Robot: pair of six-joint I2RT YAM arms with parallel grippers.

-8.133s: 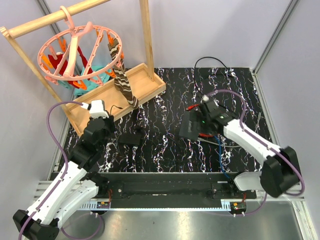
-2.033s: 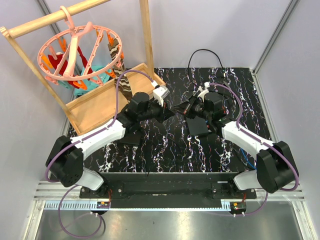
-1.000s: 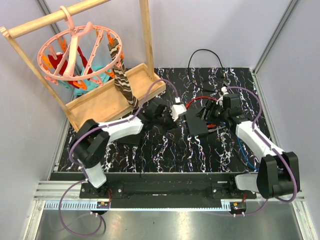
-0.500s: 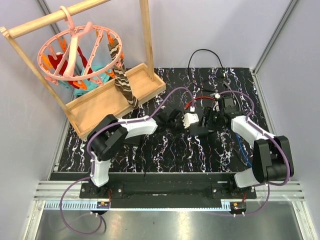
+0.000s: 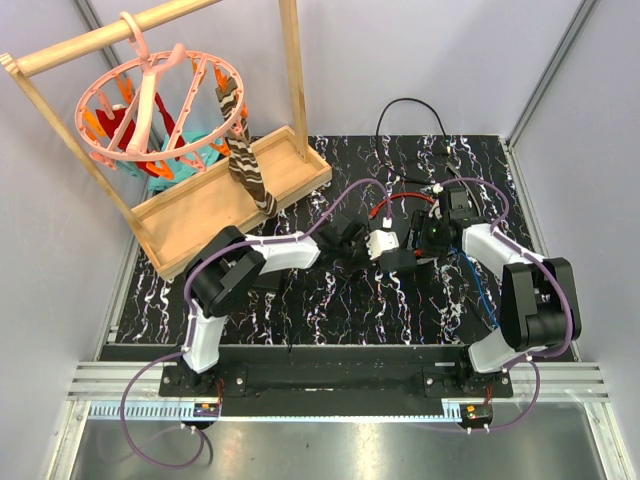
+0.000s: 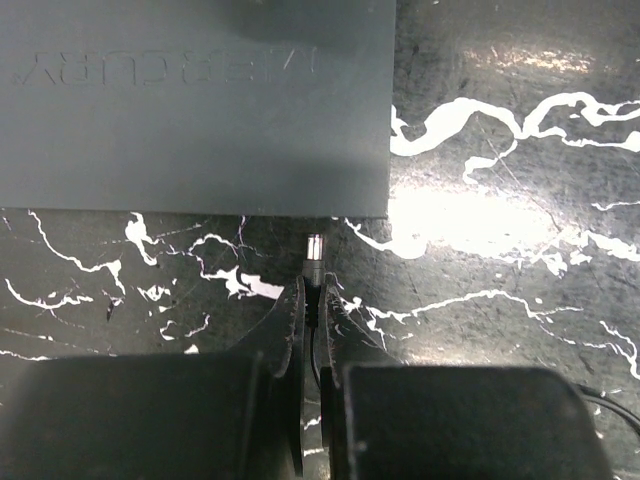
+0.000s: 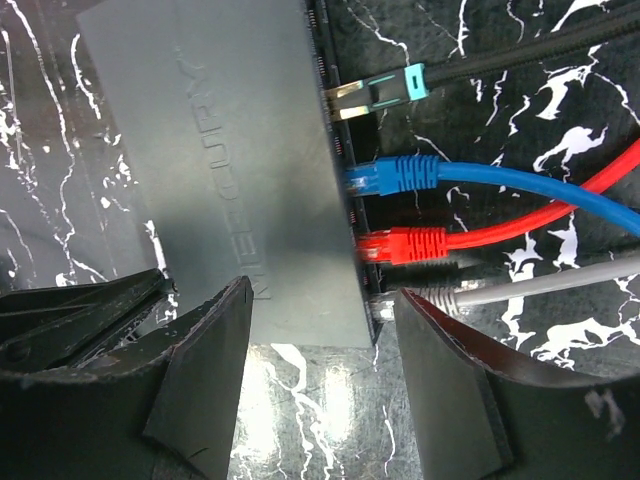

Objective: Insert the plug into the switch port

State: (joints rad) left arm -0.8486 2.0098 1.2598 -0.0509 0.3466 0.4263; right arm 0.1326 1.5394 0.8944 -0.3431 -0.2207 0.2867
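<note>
Two things matter with the small black barrel plug with a silver tip (image 6: 314,258): it is light and stiff but tiny, so it is best pinched on its black collar with the tip left free. Just so, the left end effector (image 6: 312,290) is closed on it. The tip sits just short of the near long edge of the flat matte black switch box (image 6: 200,120), near a corner. I cannot make out the port there. The right end effector (image 7: 320,300) appears open over that box, which lies on the marbled black table (image 6: 500,300).
</note>
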